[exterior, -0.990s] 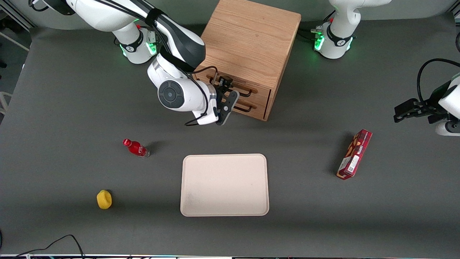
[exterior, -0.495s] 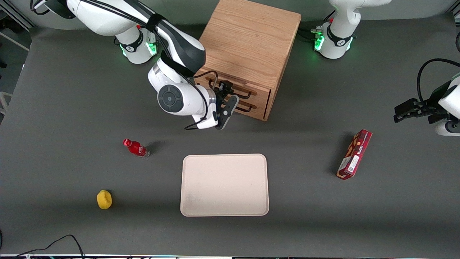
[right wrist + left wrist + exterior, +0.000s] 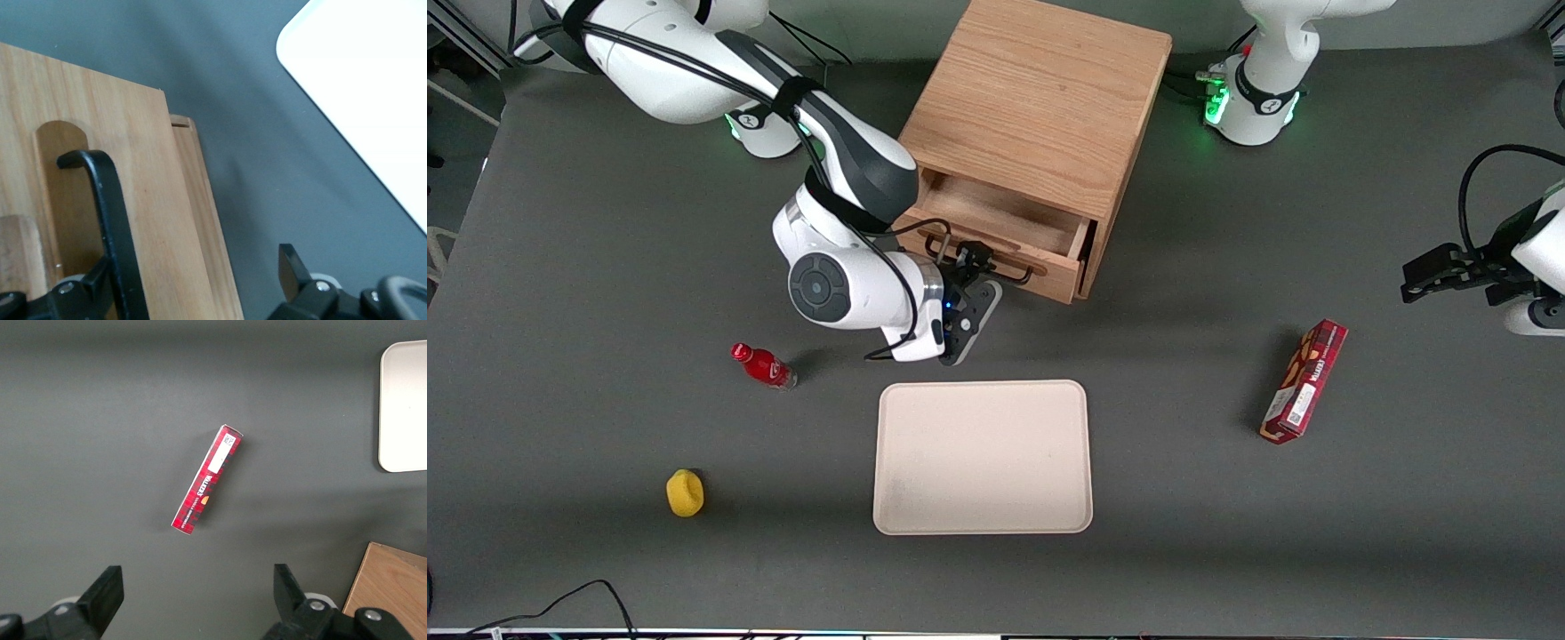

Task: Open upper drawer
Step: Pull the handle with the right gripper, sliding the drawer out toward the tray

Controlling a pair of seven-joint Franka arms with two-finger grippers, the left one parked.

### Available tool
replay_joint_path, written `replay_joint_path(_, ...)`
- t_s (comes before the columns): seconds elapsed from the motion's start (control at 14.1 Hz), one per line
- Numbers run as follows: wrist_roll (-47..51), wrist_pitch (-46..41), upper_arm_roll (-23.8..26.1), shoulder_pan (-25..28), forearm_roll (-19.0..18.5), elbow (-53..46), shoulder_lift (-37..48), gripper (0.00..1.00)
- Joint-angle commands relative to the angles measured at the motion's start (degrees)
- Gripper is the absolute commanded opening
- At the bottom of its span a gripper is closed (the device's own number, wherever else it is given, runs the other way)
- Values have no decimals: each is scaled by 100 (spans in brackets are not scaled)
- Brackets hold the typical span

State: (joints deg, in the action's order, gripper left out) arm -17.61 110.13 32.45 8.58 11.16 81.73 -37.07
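The upper drawer (image 3: pixel 996 218) of the light oak cabinet (image 3: pixel 1040 98) stands pulled out toward the front camera, and its shallow wooden tray shows bare inside. Its black wire handle (image 3: pixel 1016 274) runs along the drawer front. My gripper (image 3: pixel 978 277) is at that handle, in front of the drawer. In the right wrist view the gripper (image 3: pixel 195 263) is open, its jaws wide apart. One finger (image 3: pixel 100 277) lies against the black handle (image 3: pixel 110 200), over the drawer front (image 3: pixel 140 167). The other finger (image 3: pixel 291 265) hangs over the grey table. The lower drawer is hidden under the upper one.
A beige tray (image 3: pixel 983 458) lies nearer the front camera than the cabinet; it also shows in the right wrist view (image 3: pixel 373 87). A red bottle (image 3: pixel 763 365) and a yellow object (image 3: pixel 685 492) lie toward the working arm's end. A red box (image 3: pixel 1304 382) lies toward the parked arm's end.
The upper drawer has slid out of the cabinet toward the front camera. My gripper and wrist have moved the same way with the handle.
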Motion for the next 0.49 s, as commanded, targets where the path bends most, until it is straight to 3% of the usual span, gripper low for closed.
replay_joint_path(0.0, 109, -254, -134, 39, -193, -525, -353, 100)
replay_joint_path(0.42, 91, -554, -362, 39, -228, -1114, -573, 100)
